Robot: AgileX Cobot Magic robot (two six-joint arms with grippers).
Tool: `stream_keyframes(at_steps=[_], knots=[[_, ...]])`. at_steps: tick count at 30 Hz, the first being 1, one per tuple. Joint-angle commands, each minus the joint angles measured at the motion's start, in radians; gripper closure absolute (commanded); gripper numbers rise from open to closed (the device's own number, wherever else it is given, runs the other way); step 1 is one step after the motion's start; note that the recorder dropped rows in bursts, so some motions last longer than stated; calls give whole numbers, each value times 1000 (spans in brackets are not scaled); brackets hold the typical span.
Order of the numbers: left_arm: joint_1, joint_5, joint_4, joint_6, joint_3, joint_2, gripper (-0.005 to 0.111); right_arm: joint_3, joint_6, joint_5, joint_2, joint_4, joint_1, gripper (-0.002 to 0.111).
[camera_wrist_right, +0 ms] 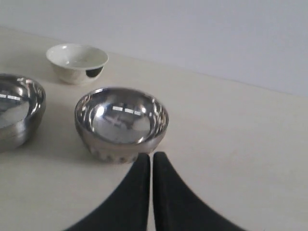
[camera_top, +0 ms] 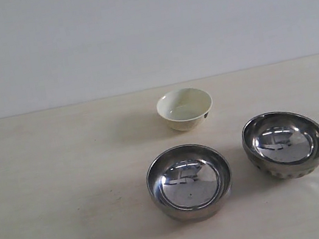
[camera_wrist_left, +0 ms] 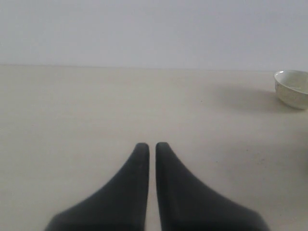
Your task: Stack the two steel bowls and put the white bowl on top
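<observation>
1. Smooth steel bowl (camera_top: 189,181) sits closest to me, at the front of the desk (camera_top: 49,194), open side up.
2. My left fingers (camera_wrist_left: 137,173) are almost pressed together, holding nothing, well away from the bowls. I would let them wait.
3. Further back, the white bowl (camera_top: 185,108) stands alone. It goes on last.
4. On the right is the dimpled steel bowl (camera_top: 285,144), near the smooth one but not touching.
5. My right fingers (camera_wrist_right: 166,183) are pinched close too, empty, still well back from that bowl. I think I should spread them wide, pinch its rim, lift straight up, then lower it gently into the smooth bowl.
</observation>
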Motion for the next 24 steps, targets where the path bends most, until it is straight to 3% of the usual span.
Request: stream_keyframes(at_steps=[1, 6, 11, 13, 19, 24], knots=[[2, 3, -5, -6, 4, -2, 102, -1, -5, -226, -5, 4, -7, 108], [2, 3, -5, -6, 4, -2, 102, -1, 48, -472, -5, 19, -7, 108], [2, 3, -5, -6, 4, -2, 102, -1, 336, -658, -5, 33, -7, 108], [2, 3, -5, -6, 4, -2, 102, -1, 363, -674, -5, 30, -7, 108], [2, 3, -5, -6, 4, -2, 102, -139, 391, -402, -3, 30, -7, 108], [2, 3, -5, -6, 4, -2, 102, -306, 391, -225, 130, 30, -7, 108]])
